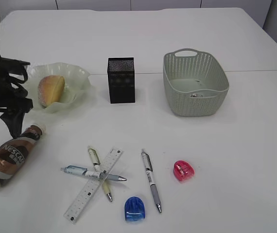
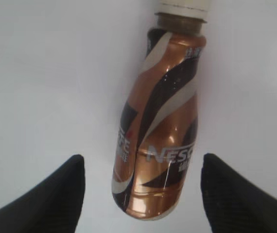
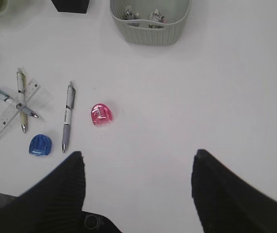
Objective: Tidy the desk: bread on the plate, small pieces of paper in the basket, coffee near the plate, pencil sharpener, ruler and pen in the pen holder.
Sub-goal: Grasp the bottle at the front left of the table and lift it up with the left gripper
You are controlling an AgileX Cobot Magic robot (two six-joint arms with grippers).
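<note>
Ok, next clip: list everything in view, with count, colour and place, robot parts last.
bread: one, golden-yellow, on the plate.
plate: one, translucent pale green, back left.
coffee: one brown Nescafe bottle, lying front left.
pen holder: one, black mesh, back centre.
basket: one, sage green, back right, paper scraps inside.
ruler: one, clear, front, crossed by two pens.
pens: three; blue-white and yellowish crossing the ruler, grey alone to their right.
pencil sharpeners: two; blue front, pink to its right.
desk: one, white.
left gripper: black, open, above the coffee.
right gripper: black, open, above bare desk.
</note>
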